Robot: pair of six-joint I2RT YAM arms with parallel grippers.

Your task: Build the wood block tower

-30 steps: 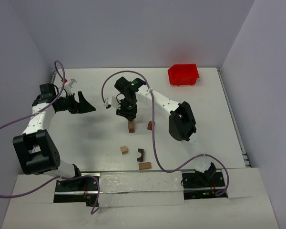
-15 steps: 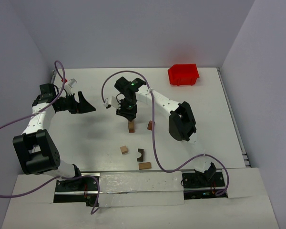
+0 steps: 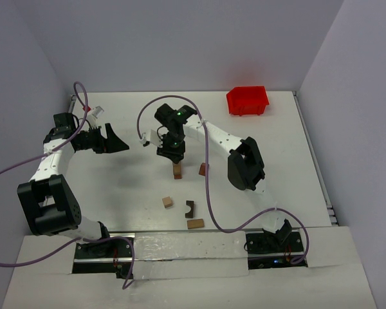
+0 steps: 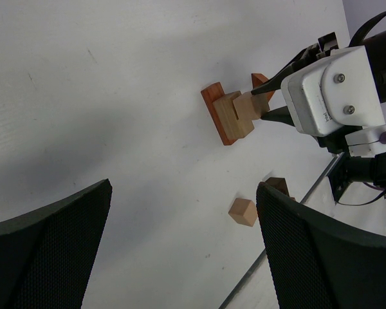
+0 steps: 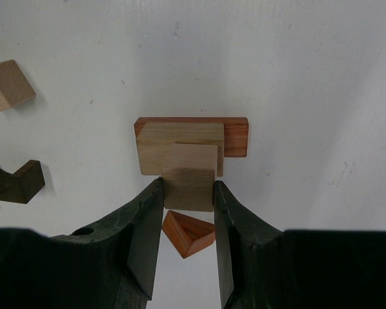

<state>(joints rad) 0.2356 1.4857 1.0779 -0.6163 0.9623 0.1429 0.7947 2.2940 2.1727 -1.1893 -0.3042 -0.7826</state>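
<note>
The tower stands mid-table: a red-brown bar at the bottom, a tan block on it, and a tan cube on top. My right gripper reaches down from above, its fingers pressed on both sides of the top cube; it also shows in the top view. Loose wood blocks lie nearby: a reddish wedge, a tan cube, a dark arch piece and a brown bar. My left gripper is open and empty at the left, facing the tower.
A red plastic bin stands at the back right. The right arm's purple cable runs past the wedge toward the near edge. Walls close the table on three sides.
</note>
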